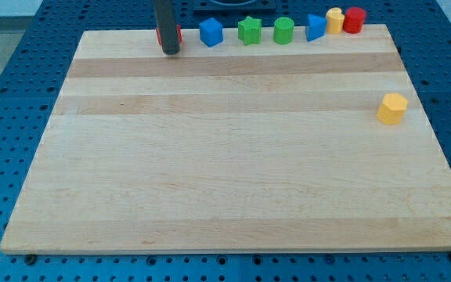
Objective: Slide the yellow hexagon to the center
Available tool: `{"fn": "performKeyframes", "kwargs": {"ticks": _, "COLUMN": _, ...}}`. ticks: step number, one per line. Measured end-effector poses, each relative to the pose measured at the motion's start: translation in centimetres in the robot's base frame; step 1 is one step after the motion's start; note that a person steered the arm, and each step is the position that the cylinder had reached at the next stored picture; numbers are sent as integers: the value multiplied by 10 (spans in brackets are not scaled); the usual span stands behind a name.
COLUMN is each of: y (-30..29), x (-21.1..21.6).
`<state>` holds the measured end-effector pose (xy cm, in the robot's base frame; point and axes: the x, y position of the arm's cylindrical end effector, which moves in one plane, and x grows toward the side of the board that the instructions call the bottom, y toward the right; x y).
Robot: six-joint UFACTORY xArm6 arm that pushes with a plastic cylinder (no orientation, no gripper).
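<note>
While my tip [170, 51] is resting at the board's [233, 196] top edge, touching a mostly hidden red block [178, 34], the yellow hexagon [392, 108] is sitting near the board's right edge, well apart from my tip. Having no fingers, the rod is grasping nothing.
</note>
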<state>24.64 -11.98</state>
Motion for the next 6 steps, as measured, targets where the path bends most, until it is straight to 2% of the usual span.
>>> {"fn": "performKeyframes", "kwargs": {"ticks": 1, "y": 0, "x": 7}}
{"fn": "performKeyframes", "kwargs": {"ticks": 2, "y": 26, "x": 45}}
{"fn": "performKeyframes", "kwargs": {"ticks": 4, "y": 148, "x": 138}}
{"fn": "performKeyframes", "kwargs": {"ticks": 6, "y": 287, "x": 192}}
